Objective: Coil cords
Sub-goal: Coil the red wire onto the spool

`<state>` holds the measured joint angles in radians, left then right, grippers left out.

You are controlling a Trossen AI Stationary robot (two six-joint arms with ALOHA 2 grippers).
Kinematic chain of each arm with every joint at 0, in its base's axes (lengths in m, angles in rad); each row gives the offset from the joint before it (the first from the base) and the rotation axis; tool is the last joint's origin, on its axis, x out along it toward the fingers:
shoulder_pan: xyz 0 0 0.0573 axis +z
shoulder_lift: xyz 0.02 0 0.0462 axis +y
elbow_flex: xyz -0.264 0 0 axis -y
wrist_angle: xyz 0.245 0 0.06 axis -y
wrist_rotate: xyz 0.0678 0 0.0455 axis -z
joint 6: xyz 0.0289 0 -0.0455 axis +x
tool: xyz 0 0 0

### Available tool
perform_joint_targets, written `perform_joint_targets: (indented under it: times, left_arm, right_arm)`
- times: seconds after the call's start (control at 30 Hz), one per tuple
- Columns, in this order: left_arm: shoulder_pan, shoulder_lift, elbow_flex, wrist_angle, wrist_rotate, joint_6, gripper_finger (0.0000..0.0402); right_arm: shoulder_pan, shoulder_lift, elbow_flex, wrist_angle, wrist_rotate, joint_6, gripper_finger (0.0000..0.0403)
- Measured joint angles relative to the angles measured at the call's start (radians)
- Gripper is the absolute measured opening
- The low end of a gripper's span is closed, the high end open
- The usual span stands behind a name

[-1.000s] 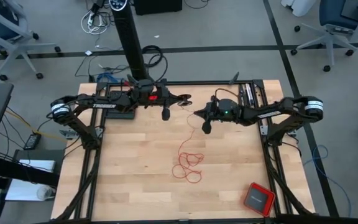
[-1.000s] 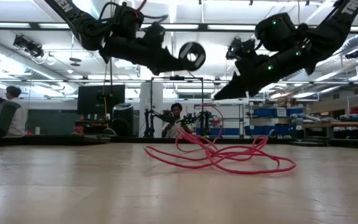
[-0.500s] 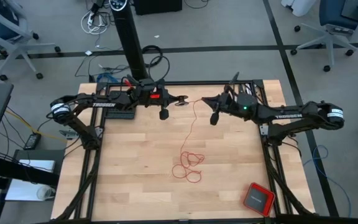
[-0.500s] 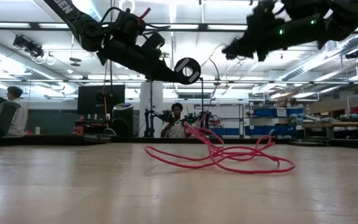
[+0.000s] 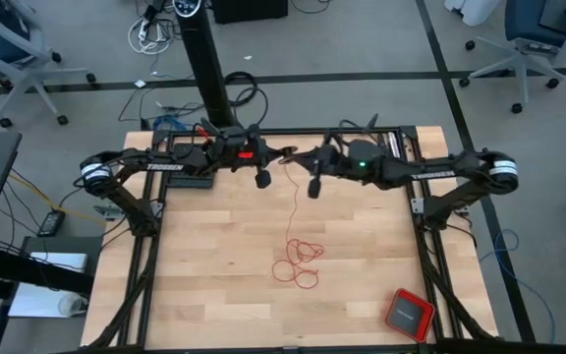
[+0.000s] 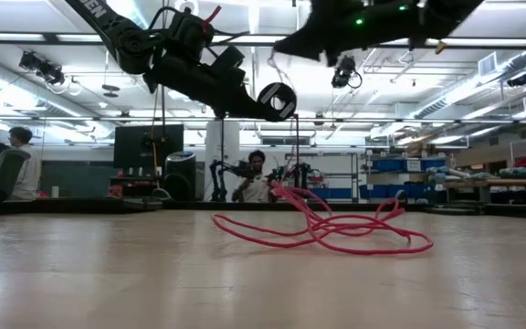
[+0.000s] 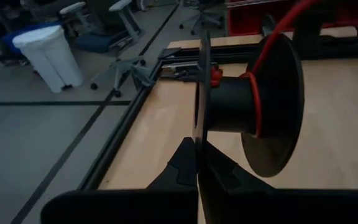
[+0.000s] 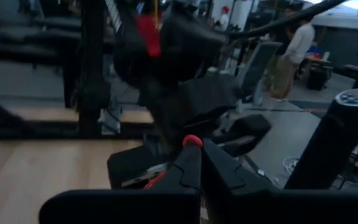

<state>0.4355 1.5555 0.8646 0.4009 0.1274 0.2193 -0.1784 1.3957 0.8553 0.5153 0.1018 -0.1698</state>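
Observation:
The red cord (image 5: pixel 297 262) lies as loose loops (image 6: pixel 329 228) on the table's middle, and one strand (image 5: pixel 294 202) rises from them toward the two grippers. My left gripper (image 5: pixel 285 155) stands high over the far middle, shut on a black spool (image 6: pixel 277 100) with red cord wound on its hub (image 7: pixel 254 104). My right gripper (image 5: pixel 305 159) is just to the spool's right and higher (image 6: pixel 286 44), shut on the cord. My left gripper pinches the rim of the spool's nearer flange (image 7: pixel 199 138) between its two fingers, which come nearly level from the table's left. The spool is lifted clear, its axle sticking out to the side of the fingers. My right gripper pinches the red cord (image 8: pixel 192 141) at its fingertips, coming level from the table's right. A short red piece (image 8: pixel 156 180) shows below the fingers. The strand hangs down to the loops on the table.
A red square box with a dark top (image 5: pixel 408 314) lies near the table's front right corner. A black post (image 5: pixel 207 64) stands behind the far edge. People (image 6: pixel 259 178) and benches show in the room beyond. Bare wood spreads left of the loops.
My right gripper has risen well above the table and gone toward the far edge, ending close beside the spool, its fingers staying shut. The strand below it has been drawn up longer; the loops on the table have stayed. My left gripper has tipped the spool slightly downward.

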Motion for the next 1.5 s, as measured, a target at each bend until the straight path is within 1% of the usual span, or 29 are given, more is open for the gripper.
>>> perform_joint_targets:
  times: [0.13,0.33,0.5,0.63,0.73,0.83,1.0,1.17,1.37,1.5]
  left_arm:
    - [0.000,0.000,0.000,0.003,-0.002,-0.044,0.0001]
    - [0.000,0.000,0.000,0.036,-0.003,-0.144,0.0001]
    - [-0.003,0.000,0.000,0.115,0.038,-0.236,0.0001]
    - [-0.004,0.000,0.000,0.143,0.058,-0.309,0.0001]
    - [-0.004,0.000,0.000,0.151,0.060,-0.354,0.0001]
    - [-0.004,0.000,0.000,0.157,0.061,-0.366,0.0001]
    - [-0.003,0.000,0.000,0.154,0.080,-0.365,0.0001]
    - [0.014,0.000,0.000,0.134,0.103,-0.352,0.0001]
    - [0.046,0.000,0.000,0.051,0.113,-0.291,0.0001]
    - [0.051,0.000,0.001,-0.015,0.120,-0.179,0.0001]
  right_arm:
    - [0.002,0.090,0.056,-0.019,-0.012,-0.016,0.0000]
    - [0.002,0.164,0.062,-0.002,-0.017,-0.017,0.0000]
    - [0.002,0.212,0.062,0.011,0.044,-0.020,0.0000]
    - [0.002,0.225,0.062,-0.006,0.086,-0.037,0.0000]
    - [0.006,0.218,0.062,-0.055,0.153,-0.049,0.0000]
    - [0.007,0.214,0.062,-0.115,0.209,-0.051,0.0000]
    - [0.007,0.212,0.062,-0.230,0.267,-0.018,0.0000]
    - [0.007,0.153,0.062,-0.361,0.335,-0.015,0.0000]
    - [0.005,0.037,0.062,-0.537,0.430,-0.009,0.0007]
    - [0.004,-0.026,0.061,-0.607,0.454,-0.012,0.0027]
